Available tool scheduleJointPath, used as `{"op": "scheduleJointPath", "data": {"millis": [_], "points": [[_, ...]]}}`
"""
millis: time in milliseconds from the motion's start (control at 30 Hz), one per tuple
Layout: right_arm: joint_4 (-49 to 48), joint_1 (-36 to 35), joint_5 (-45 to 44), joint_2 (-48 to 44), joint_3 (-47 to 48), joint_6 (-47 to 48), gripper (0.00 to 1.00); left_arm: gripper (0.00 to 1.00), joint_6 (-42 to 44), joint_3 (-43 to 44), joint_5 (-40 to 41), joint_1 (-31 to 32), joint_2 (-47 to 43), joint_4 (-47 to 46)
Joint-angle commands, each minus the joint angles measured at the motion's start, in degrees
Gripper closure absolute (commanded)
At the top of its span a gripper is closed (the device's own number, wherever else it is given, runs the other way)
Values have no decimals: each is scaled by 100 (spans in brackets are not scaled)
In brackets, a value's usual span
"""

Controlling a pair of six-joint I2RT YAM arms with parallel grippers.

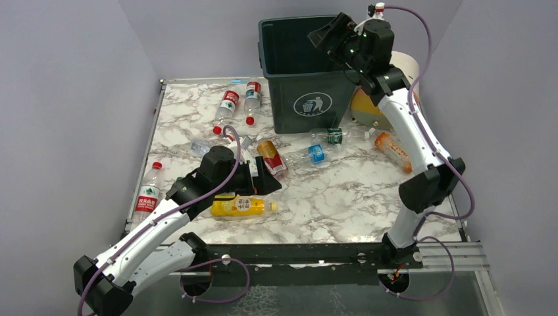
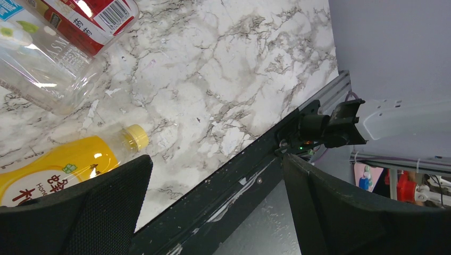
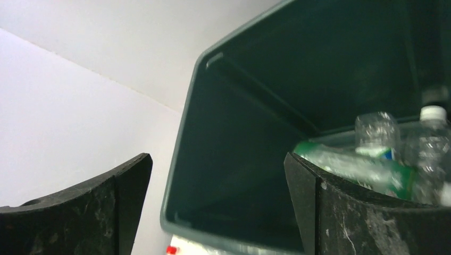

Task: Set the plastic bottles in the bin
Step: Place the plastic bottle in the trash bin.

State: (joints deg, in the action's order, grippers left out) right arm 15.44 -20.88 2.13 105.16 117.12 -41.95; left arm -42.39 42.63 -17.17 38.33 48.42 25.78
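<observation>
The dark green bin (image 1: 309, 72) stands at the back of the marble table. My right gripper (image 1: 327, 36) hangs open and empty over its right rim. The right wrist view looks down into the bin (image 3: 250, 133), where clear bottles (image 3: 375, 154) with green labels lie. My left gripper (image 1: 263, 179) is open and empty, well above the table. It sits between the yellow-orange bottle (image 1: 240, 207) and the red-and-gold bottle (image 1: 271, 158). In the left wrist view the yellow-orange bottle (image 2: 64, 170) lies by the left finger, with a clear bottle (image 2: 37, 69) beyond it.
More bottles lie about: red-labelled ones at the left edge (image 1: 148, 194) and at the back (image 1: 228, 104), blue-labelled (image 1: 312, 155) and green-labelled (image 1: 332, 136) ones before the bin, an orange one (image 1: 393, 150) at the right. A cream-and-orange cylinder (image 1: 366, 105) stands behind the right arm. The red caps (image 1: 217, 130) are on their bottles.
</observation>
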Motion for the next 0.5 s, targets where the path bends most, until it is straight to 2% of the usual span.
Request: {"op": "scheduleJointPath", "data": {"millis": [0, 133, 467], "points": [[427, 23, 79, -1223, -667, 312, 1, 1, 20, 9, -107, -1, -37, -193], [541, 25, -108, -2271, -1814, 540, 0, 1, 46, -7, -141, 0, -34, -203], [1843, 23, -736, -3875, -3327, 763, 0, 1, 112, -31, -232, 4, 22, -255]]}}
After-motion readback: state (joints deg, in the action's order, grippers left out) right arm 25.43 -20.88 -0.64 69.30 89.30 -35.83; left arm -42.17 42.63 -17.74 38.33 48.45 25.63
